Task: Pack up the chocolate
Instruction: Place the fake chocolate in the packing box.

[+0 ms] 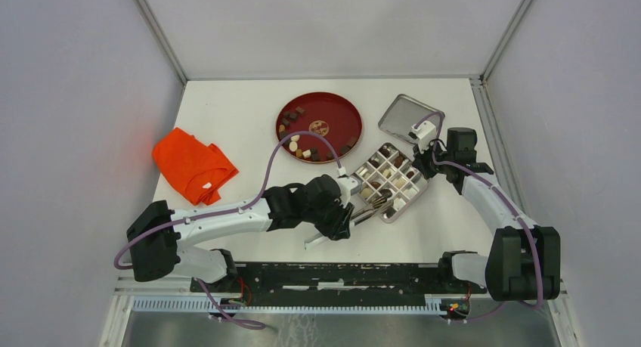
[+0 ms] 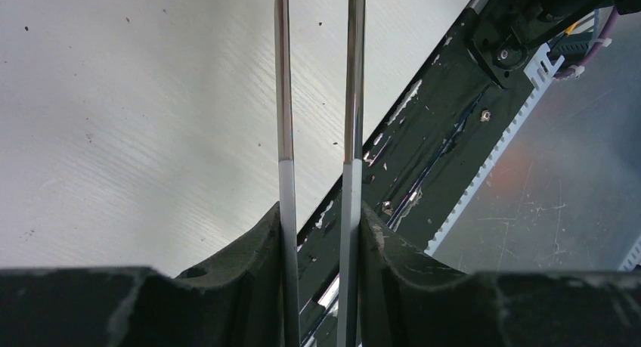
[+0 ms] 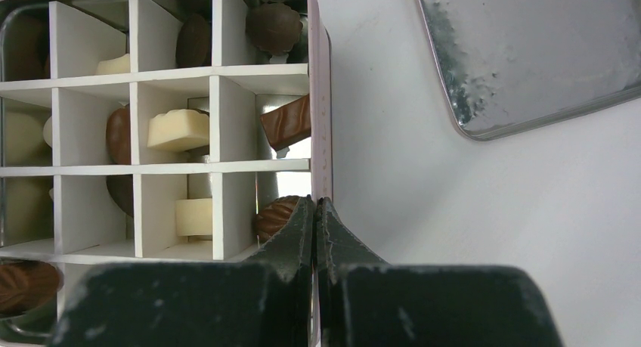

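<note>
Small brown and cream chocolate pieces [image 1: 298,147] lie on the red plate [image 1: 336,109]. More chocolates [image 3: 178,130] sit in the white-divided metal box [image 1: 389,182]. My left gripper [image 1: 344,217] is shut on metal tweezers [image 1: 370,207], whose tips reach the box's near-left edge. In the left wrist view the gripper [image 2: 321,218] holds the tweezers [image 2: 354,97] with the two arms apart and the tips out of frame. My right gripper [image 1: 423,162] is shut on the box's wall [image 3: 323,120]; in its wrist view the fingers [image 3: 316,207] pinch that wall beside a brown piece [image 3: 274,215].
The box's metal lid [image 1: 409,119] lies upside down at the back right and also shows in the right wrist view [image 3: 529,52]. An orange cloth [image 1: 193,165] lies at the left. A black rail [image 1: 340,275] runs along the near edge.
</note>
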Action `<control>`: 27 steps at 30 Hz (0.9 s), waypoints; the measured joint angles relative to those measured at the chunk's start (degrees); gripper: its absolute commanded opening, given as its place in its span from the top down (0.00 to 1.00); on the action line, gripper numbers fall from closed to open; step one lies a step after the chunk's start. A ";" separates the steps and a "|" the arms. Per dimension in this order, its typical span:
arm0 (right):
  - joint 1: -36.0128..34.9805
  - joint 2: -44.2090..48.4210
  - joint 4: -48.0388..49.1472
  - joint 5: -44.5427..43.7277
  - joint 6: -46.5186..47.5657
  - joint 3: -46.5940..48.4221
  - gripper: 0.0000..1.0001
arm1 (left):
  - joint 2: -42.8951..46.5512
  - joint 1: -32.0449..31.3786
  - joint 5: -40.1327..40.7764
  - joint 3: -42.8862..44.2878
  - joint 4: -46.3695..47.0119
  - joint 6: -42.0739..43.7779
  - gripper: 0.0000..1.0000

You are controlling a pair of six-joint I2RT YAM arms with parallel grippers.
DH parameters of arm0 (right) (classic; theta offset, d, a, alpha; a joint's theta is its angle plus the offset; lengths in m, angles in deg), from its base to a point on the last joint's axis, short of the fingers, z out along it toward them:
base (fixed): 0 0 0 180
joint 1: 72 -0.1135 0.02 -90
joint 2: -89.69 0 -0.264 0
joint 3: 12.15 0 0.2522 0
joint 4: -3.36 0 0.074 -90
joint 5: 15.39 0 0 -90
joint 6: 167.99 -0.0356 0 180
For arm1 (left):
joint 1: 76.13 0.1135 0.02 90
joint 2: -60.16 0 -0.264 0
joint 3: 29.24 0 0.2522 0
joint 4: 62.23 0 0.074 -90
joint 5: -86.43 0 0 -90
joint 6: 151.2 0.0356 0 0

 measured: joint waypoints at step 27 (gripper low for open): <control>0.00 0.00 0.00 0.42 0.02 0.00 1.00 | 0.00 -0.26 1.44 0.07 -0.11 0.00 0.56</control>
